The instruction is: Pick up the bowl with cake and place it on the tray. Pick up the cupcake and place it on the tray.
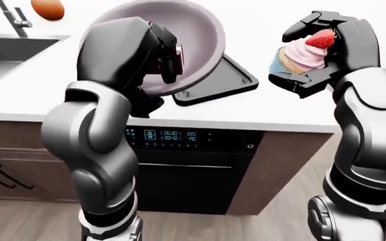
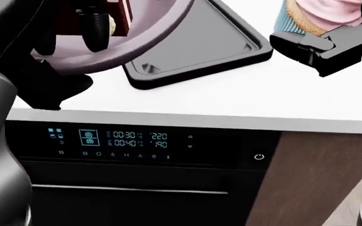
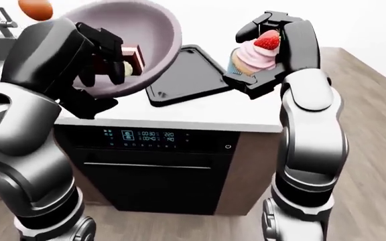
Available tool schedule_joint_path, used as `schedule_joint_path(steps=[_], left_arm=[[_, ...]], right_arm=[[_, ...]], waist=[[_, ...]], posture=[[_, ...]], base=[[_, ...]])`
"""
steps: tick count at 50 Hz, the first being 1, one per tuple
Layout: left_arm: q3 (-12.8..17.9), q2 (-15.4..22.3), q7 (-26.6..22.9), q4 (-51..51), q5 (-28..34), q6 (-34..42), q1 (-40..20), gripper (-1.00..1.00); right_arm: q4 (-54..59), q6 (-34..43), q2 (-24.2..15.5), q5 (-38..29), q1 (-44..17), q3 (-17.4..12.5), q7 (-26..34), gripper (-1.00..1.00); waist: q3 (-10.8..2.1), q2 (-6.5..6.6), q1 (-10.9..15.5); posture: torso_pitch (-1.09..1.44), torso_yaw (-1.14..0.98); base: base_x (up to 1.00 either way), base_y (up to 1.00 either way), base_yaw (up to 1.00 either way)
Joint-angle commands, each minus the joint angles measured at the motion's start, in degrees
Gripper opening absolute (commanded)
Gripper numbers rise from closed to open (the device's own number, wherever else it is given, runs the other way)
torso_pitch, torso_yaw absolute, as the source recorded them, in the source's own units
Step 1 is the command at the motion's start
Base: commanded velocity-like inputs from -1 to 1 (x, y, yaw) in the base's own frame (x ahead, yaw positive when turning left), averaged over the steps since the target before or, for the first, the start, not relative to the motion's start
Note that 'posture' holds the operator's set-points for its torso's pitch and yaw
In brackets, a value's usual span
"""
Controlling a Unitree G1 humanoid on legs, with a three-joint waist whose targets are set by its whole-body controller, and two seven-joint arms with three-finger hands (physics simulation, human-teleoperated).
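My left hand (image 3: 109, 55) is shut on the rim of a pink bowl (image 1: 200, 35), held tilted above the white counter. A slice of cake (image 3: 131, 57) lies inside it. My right hand (image 1: 317, 47) is shut on the cupcake (image 1: 299, 56), which has pink frosting, a blue wrapper and a strawberry on top. It is held in the air to the right of the bowl. The black tray (image 2: 200, 42) lies on the counter below and between both hands. The bowl covers the tray's upper left part.
A sink (image 1: 5, 50) with a faucet (image 1: 15, 17) is at the left of the counter (image 1: 273, 110), and an orange round thing (image 1: 47, 7) lies beyond it. A black appliance with a lit display (image 1: 173, 135) sits under the counter. Wooden floor shows at the right.
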Motion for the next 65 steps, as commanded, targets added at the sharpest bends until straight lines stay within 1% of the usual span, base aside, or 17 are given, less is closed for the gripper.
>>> schedule_joint_path(steps=[1,5,7,8,10,16,20,21,25,31,32,34,36,41,45,46,65], left_arm=[[1.92,0.84,3.98,-2.70,1.71,-0.26,-2.43,-1.00],[1.94,1.01,3.39,-2.92,1.85,-0.01,-2.93,-1.00],[1.83,0.96,3.14,-3.10,2.05,0.10,-3.02,-1.00],[1.79,0.92,3.31,-3.02,2.02,0.04,-2.91,-1.00],[1.77,0.87,3.42,-2.94,2.00,-0.01,-2.84,-1.00],[1.76,0.81,3.60,-2.90,1.97,-0.11,-2.62,-1.00],[1.67,0.68,3.55,-2.98,2.06,-0.10,-2.52,-1.00],[1.69,0.72,3.54,-2.95,2.04,-0.16,-2.55,-1.00],[1.73,0.71,3.34,-3.08,2.09,-0.12,-2.69,-1.00],[1.77,0.80,3.32,-2.97,2.04,-0.14,-2.81,-1.00],[1.84,0.85,3.32,-2.86,1.97,-0.14,-2.98,-1.00],[1.83,0.88,3.38,-2.83,1.92,-0.16,-2.98,-1.00],[1.80,0.88,3.44,-2.82,1.90,-0.17,-2.91,-1.00],[1.74,0.82,3.60,-2.78,1.85,-0.22,-2.70,-1.00],[1.59,0.71,3.59,-2.55,1.80,-0.34,-2.86,-1.00],[1.40,0.58,3.40,-2.57,1.97,-0.36,-2.95,-1.00],[0.51,-0.24,8.68,8.73,-0.97,-3.69,-6.95,-1.00]], right_arm=[[-1.76,-2.26,-0.39,0.00,-1.86,-0.16,-0.12,-1.00],[-1.95,-1.98,-0.54,-0.04,-2.02,-0.21,-0.03,-1.00],[-2.14,-1.62,-0.70,-0.11,-2.09,-0.22,0.05,-1.00],[-2.29,-1.48,-0.68,-0.10,-2.06,-0.27,0.08,-1.00],[-2.50,-1.17,-0.68,-0.13,-2.06,-0.27,0.11,-1.00],[-2.76,-0.92,-0.69,-0.15,-2.06,-0.26,0.22,-1.00],[-2.77,-1.15,-0.58,-0.08,-1.87,-0.42,0.15,-1.00],[-2.84,-1.05,-0.59,-0.05,-1.87,-0.45,0.15,-1.00],[-2.87,-0.71,-0.79,-0.04,-2.08,-0.34,0.21,-1.00],[-3.31,-0.31,-0.81,0.05,-2.33,-0.38,0.23,-1.00],[-3.20,-0.47,-0.78,0.11,-2.39,-0.42,0.22,-1.00],[-3.00,-0.57,-0.85,0.11,-2.33,-0.36,0.22,-1.00],[-2.73,-0.79,-0.85,0.10,-2.27,-0.35,0.17,-1.00],[-2.78,-1.13,-0.58,0.29,-1.90,-0.59,0.01,-1.00],[-2.79,-1.51,-0.59,0.54,-1.59,-0.67,-0.09,-1.00],[-2.83,-1.58,-0.58,0.60,-1.53,-0.66,-0.13,-1.00],[-3.29,-0.38,-1.03,0.71,-2.65,-0.48,0.21,-1.00]], waist=[[-1.62,-0.11,0.37],[-1.57,2.96,-0.13],[-3.74,6.24,-0.77],[-2.48,4.34,-0.13],[-1.83,5.04,0.07],[-1.24,2.09,0.65],[-2.06,-2.96,1.06],[-1.71,-1.49,0.70],[-0.43,-1.57,1.18],[-2.10,4.54,0.10],[-2.64,3.61,0.12],[-2.36,5.10,0.18],[-2.90,4.58,0.57],[-0.78,2.50,0.63],[-1.96,-1.75,1.85],[-0.80,-0.39,1.96],[-0.74,-1.16,2.39]], posture=[[0.00,0.00],[0.00,0.00],[0.00,0.00],[0.00,0.00],[0.00,0.00],[0.00,0.00],[0.00,0.00],[0.00,0.00],[0.00,0.00],[0.00,0.00],[0.00,0.00],[0.00,0.00],[0.00,0.00],[0.00,0.00],[0.00,0.00],[0.00,0.00],[0.00,0.00]], base=[[0.16,0.01,0.00],[0.15,0.00,0.00],[0.15,0.01,0.00],[0.16,0.03,0.00],[0.27,0.04,0.00],[0.31,0.05,0.00],[0.30,0.04,0.00],[0.08,0.00,0.00],[0.04,0.00,0.00],[0.08,0.00,0.00],[0.08,0.00,0.00],[0.07,0.00,0.00],[0.19,0.00,0.00],[0.24,0.00,0.00],[0.00,0.00,0.00],[0.00,0.00,0.00],[0.00,0.00,0.00]])
